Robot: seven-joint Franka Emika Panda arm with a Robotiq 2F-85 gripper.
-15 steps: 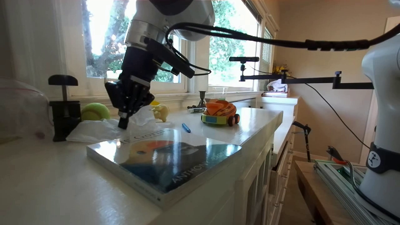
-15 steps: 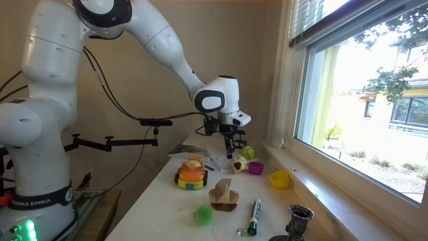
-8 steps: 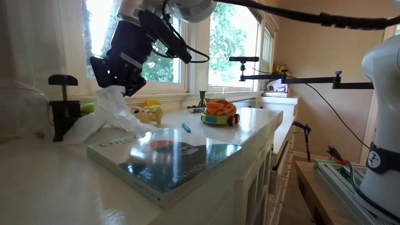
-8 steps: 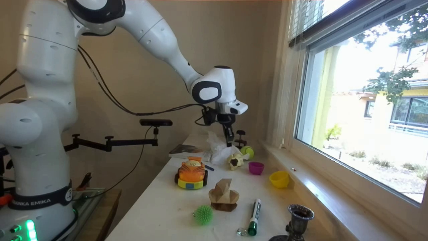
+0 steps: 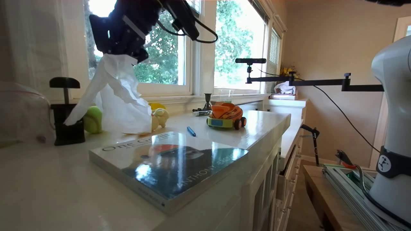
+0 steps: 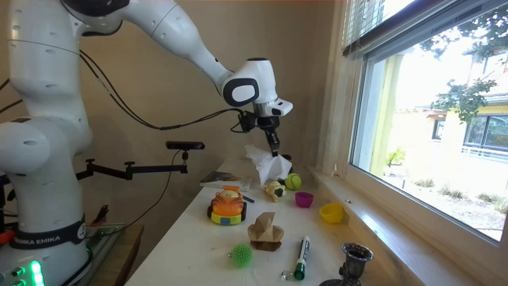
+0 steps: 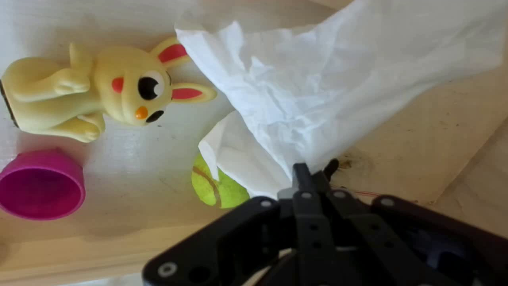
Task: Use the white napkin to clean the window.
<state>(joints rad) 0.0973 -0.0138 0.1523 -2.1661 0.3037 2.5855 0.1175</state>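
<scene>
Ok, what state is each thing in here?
white napkin, crumpled, pinched, hanging down
gripper, shut on the white napkin
window, apart from the white napkin; clean or dirty, can't tell
One Gorilla book, closed, lying flat
green-and-white marker, capped, lying down
yellow bunny toy, lying down
tiger toy car, upright on its wheels
purple cup, opening up
candlestick, upright
status light, lit green
</scene>
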